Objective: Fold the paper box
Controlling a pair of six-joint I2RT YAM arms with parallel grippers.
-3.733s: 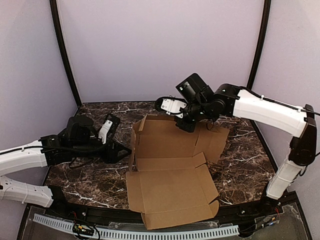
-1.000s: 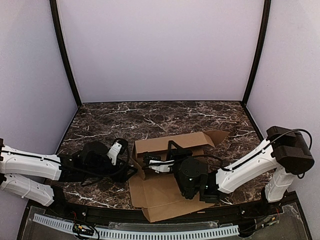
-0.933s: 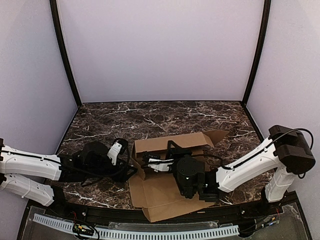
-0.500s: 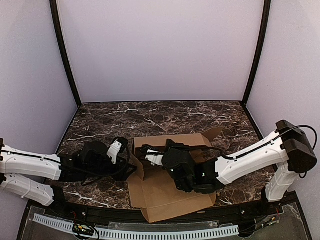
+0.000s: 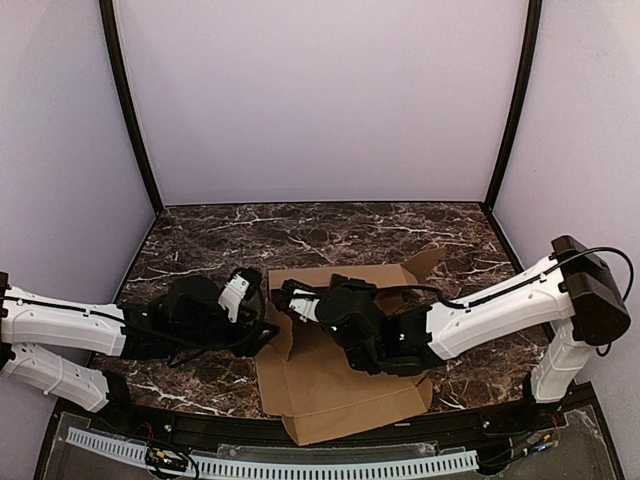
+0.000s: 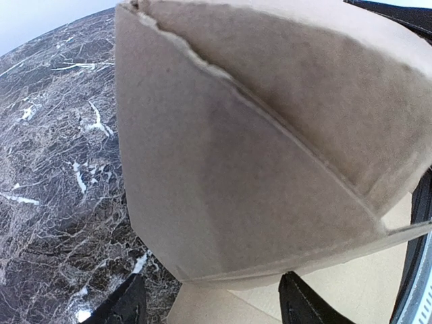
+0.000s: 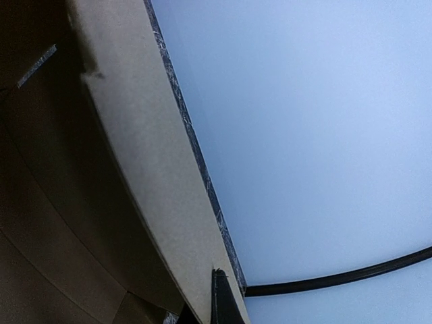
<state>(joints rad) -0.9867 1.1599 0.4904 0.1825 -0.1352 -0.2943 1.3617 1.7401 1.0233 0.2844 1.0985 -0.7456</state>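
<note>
The paper box (image 5: 340, 395) is plain brown cardboard. Its base panel lies flat at the table's front and its back wall (image 5: 375, 275) stands up. My left gripper (image 5: 262, 335) is open at the box's left side. In the left wrist view its fingers (image 6: 128, 304) are spread below a raised side flap (image 6: 243, 169), apart from it. My right gripper (image 5: 287, 297) reaches in over the base to the back left corner. In the right wrist view one fingertip (image 7: 223, 300) lies on a flap's pale face (image 7: 135, 148), and a dark part shows close behind the flap's edge.
The dark marble table (image 5: 200, 240) is bare behind and to the left of the box. Purple walls and black corner posts (image 5: 130, 110) close in the space. A white perforated rail (image 5: 250, 465) runs along the front edge. My right arm (image 5: 500, 300) lies across the box's right half.
My right wrist has slid left and forward over the base, from above the box's back. The back wall's right flap has shifted. My left arm has edged slightly right.
</note>
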